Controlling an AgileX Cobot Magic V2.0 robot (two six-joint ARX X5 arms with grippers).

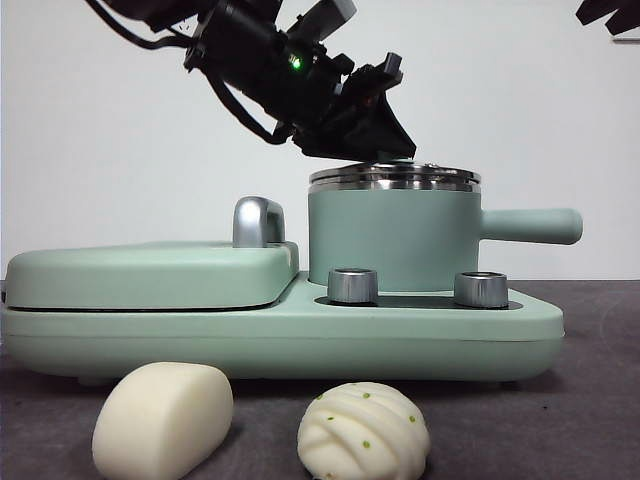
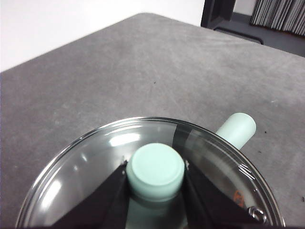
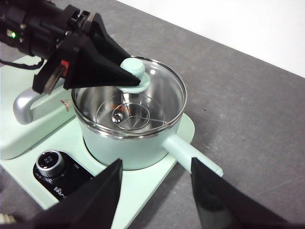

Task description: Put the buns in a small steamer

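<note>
Atop the small steamer [image 1: 393,235], the left pincer [image 2: 155,172] is clamping the lid knob [image 2: 156,170] to uncover it for the buns [image 1: 363,432], while the right pincer [image 3: 155,191] is waiting partly open.

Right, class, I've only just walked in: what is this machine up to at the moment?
The left gripper has its jaws closed around the green knob of the glass lid, which sits on the small steamer. The right gripper hangs open above the steamer's handle, holding nothing. Both buns are on the table in front of the appliance: the smooth oblong bun and the pleated round bun. Neither is in the steamer yet.
</note>
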